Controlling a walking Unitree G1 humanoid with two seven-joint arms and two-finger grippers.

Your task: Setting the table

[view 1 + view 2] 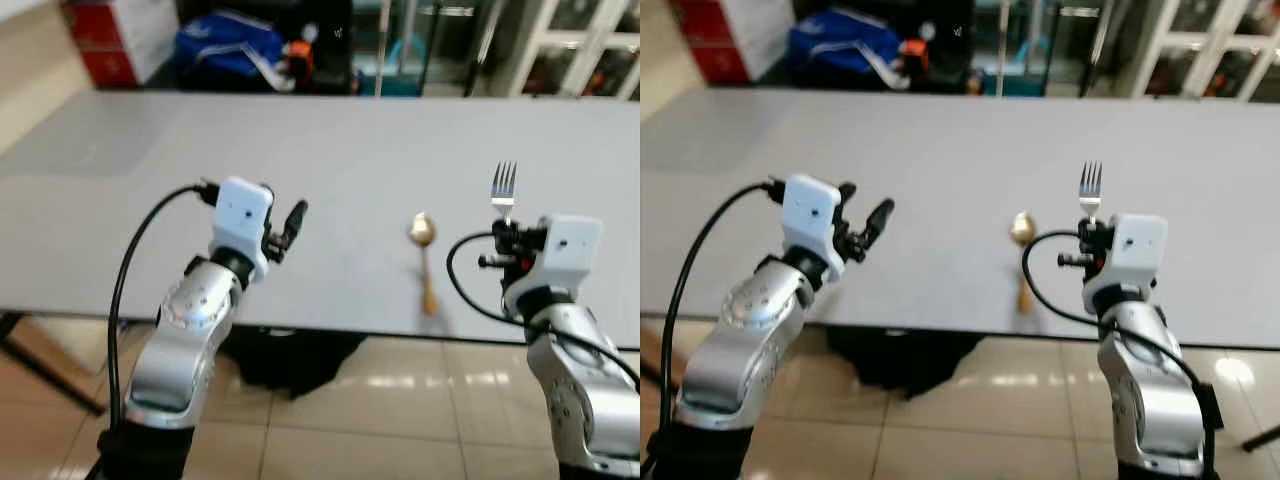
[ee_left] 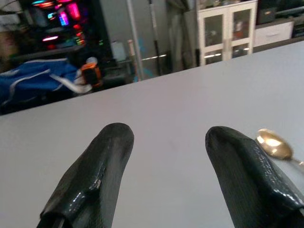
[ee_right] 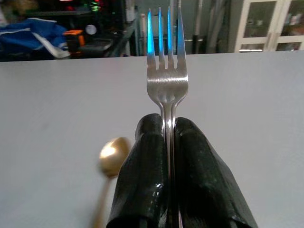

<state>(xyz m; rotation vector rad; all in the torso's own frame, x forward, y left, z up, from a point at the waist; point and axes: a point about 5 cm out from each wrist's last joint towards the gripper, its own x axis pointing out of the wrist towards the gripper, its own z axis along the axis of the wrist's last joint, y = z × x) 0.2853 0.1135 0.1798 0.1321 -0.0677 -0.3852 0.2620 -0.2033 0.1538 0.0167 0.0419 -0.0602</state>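
Grey table (image 1: pixel 330 150) seen from the robot's head, with both silver arms raised over its near edge. The right gripper (image 3: pixel 167 137) has its two black fingers (image 3: pixel 197 161) pressed together on the handle of a silver fork (image 3: pixel 166 80), which stands out beyond the fingertips with its four tines pointing away from the robot (in the head views the fork (image 1: pixel 503 188) rises above the white wrist housing, over the right part of the table). The left gripper (image 2: pixel 166 142) is held above the table's near left part, its fingers (image 2: pixel 109 156) spread wide with nothing between them.

A gold spoon (image 1: pixel 423 255) lies flat on the table between the two grippers, nearer the right one; its bowl points away from the robot and its handle reaches toward the near edge. In the left wrist view the spoon's bowl (image 2: pixel 273 144) shows just past one fingertip.

Beyond the far edge of the table lie a blue bag (image 1: pixel 230 45) and a red and white box (image 1: pixel 110 35), with white glass-door cabinets (image 2: pixel 223 31) further right. No brand, label or writing can be read on any of these; the box's markings are too blurred to make out.
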